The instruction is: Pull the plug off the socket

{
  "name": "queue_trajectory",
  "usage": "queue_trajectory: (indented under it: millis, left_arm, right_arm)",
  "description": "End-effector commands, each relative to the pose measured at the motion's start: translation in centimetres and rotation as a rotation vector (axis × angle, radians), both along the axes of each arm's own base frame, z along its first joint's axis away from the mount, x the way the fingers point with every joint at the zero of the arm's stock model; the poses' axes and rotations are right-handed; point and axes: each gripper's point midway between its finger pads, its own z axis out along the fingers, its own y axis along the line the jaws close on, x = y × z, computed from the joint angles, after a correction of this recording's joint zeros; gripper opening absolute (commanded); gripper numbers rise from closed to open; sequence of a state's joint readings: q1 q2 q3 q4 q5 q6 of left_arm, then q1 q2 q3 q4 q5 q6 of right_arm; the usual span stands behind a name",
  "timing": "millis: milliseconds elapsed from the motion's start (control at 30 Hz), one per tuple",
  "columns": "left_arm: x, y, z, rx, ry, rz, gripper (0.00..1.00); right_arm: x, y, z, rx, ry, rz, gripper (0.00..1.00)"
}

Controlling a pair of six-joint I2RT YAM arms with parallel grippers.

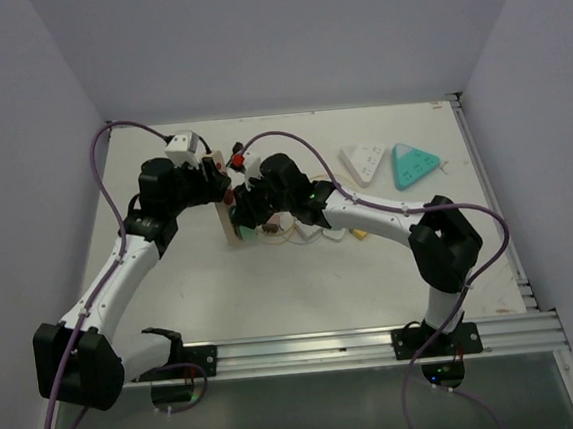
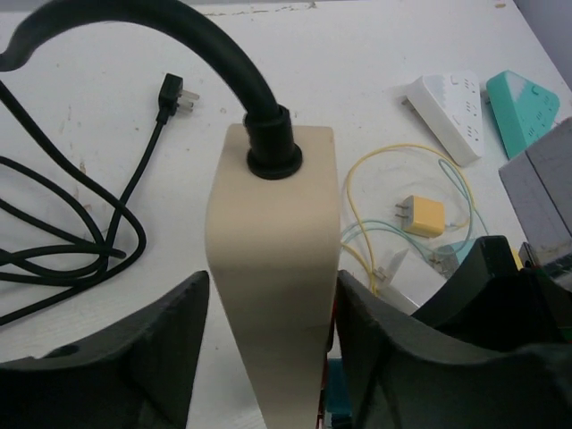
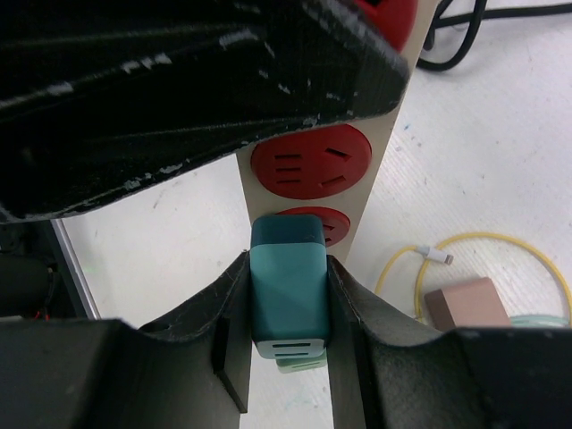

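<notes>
Because the plug (image 3: 288,299) sits in a red socket (image 3: 344,228) of the power strip (image 2: 273,223), at the lower centre of the right wrist view, I treat this step as a straight extraction. The right gripper (image 3: 288,273) is closed onto the teal plug body, with one finger flat against each side face and nothing else between them. The left gripper (image 2: 273,299) is open around the beige strip, its fingers beside both long edges. It sits below the point where the black cord (image 2: 188,31) enters, at the upper centre of the left wrist view. In the top view both claws meet near the centre of the table (image 1: 172,285), with the strip standing on edge between them.

Procedure, as I judge it:
1. Use the left claw as the anchor and confirm its hold is firm before any pull.
2. Draw the right claw directly away from the socket face, along the pin axis.
3. Avoid twisting or rocking, which would bind the pins.
4. Stop if the strip slides with the plug.

A yellow cable (image 3: 500,241) lies at the right of that view, so I would plan the withdrawal path away from it.
</notes>
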State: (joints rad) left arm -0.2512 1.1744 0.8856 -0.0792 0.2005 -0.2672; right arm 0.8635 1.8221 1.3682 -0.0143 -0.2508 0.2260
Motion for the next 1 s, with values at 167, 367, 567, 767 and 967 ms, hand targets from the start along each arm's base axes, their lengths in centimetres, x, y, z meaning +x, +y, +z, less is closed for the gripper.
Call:
queue_trajectory:
  millis: [167,367,567,767,967]
  left_arm:
    - [0.4,0.4,0.5,-0.054,0.034,0.055,0.82]
    - [-1.4,-1.3,-2.6,-0.193,0.134,0.028,0.8]
    - [-2.3,-2.6,-4.2,-0.242,0.147,0.024,0.73]
    - [-1.9,-3.2,-3.9,-0.246,0.088,0.025,0.57]
    - [-1.0,-2.2,-3.6,-0.197,0.025,0.066,0.29]
  right_arm:
    - [0.1,-0.3,5.6,0.106,-0.09,-0.011,0.0]
    - [-0.1,0.0,5.8,0.13,-0.088,-0.001,0.0]
    - [-0.3,0.1,5.9,0.143,-0.081,-0.001,0.0]
    - [-0.5,0.4,6.1,0.158,-0.074,0.008,0.0]
    - [-0.8,0.0,6.0,0.155,-0.068,0.014,0.0]
